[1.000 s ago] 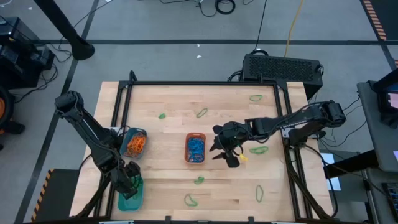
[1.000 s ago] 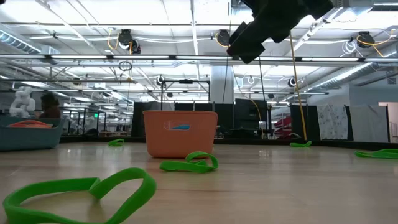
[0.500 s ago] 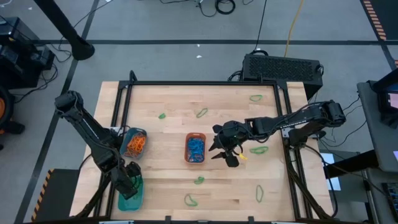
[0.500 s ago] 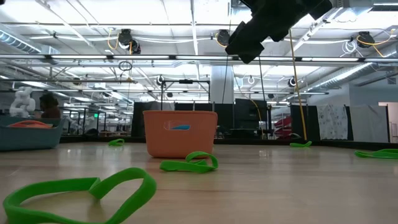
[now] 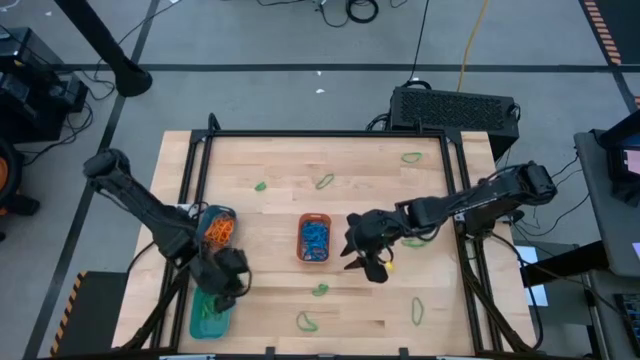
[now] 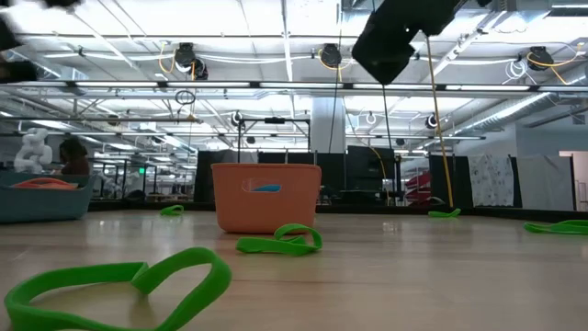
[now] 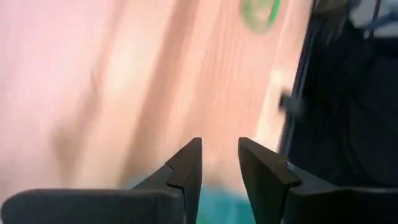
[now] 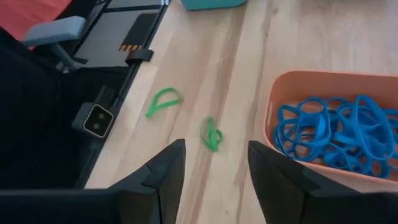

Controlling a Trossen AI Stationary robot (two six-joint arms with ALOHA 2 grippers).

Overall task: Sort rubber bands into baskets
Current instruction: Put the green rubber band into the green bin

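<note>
My right gripper [image 8: 211,171] hangs open and empty beside the orange basket [image 5: 314,238], which holds the blue rubber bands [image 8: 329,127]. A green band [image 8: 211,134] lies just ahead, probably my next pick. My left gripper [image 5: 228,276], jaws parted and empty, sits above the teal basket [image 5: 210,318]. Green bands scatter across the wooden worktop [image 5: 280,160]; beyond it is an open workshop hall with ceiling lights.

Wooden table [image 5: 280,215] fills the middle, a black metal frame [image 5: 320,134] running round its edge; at one o'clock just off it sits a black vented box [image 5: 455,108], and cables [image 5: 350,10] coil on the grey floor at twelve
</note>
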